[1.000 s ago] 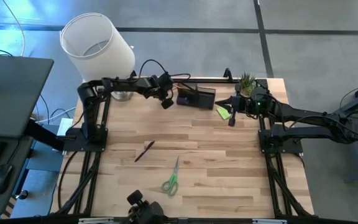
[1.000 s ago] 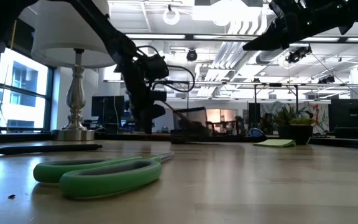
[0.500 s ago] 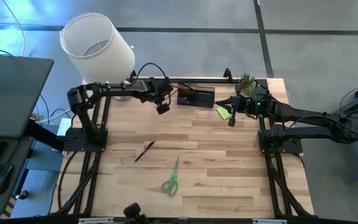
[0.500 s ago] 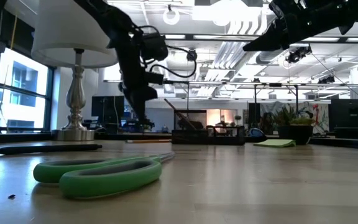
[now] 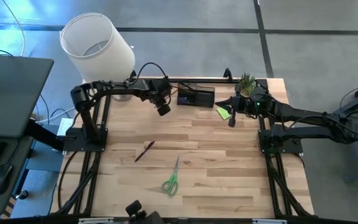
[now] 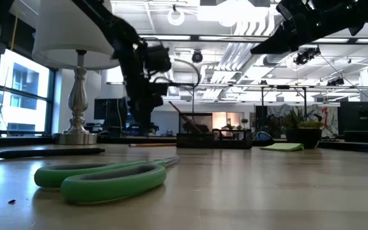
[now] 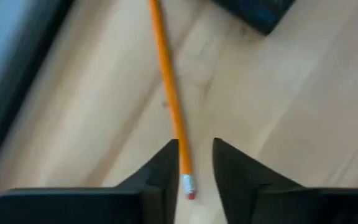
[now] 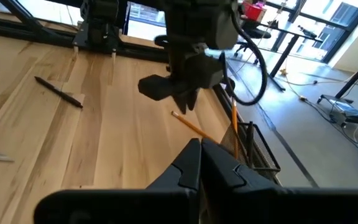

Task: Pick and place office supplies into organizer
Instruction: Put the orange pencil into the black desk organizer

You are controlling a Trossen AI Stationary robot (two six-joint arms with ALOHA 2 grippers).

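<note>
An orange pencil [image 7: 168,87] lies flat on the wood near the organizer [image 5: 196,98], a black tray at the table's far edge. My left gripper [image 7: 196,146] is open and points steeply down. Its fingers stand on either side of the pencil's eraser end [image 7: 188,185]; the right wrist view shows this gripper [image 8: 182,106] just over the pencil [image 8: 194,127]. Another orange pencil [image 8: 234,121] leans in the organizer. My right gripper [image 5: 231,119] is shut, raised over the lime-green sticky-note pad [image 5: 223,112].
Green-handled scissors [image 5: 171,180] and a dark pen [image 5: 144,151] lie mid-table on bare wood. A white-shaded lamp [image 5: 98,46] stands at the far left corner and a small potted plant [image 5: 247,82] at the far right, beside the organizer.
My left gripper has drawn back from the organizer toward the table's near edge and risen a little. My right arm has kept still.
</note>
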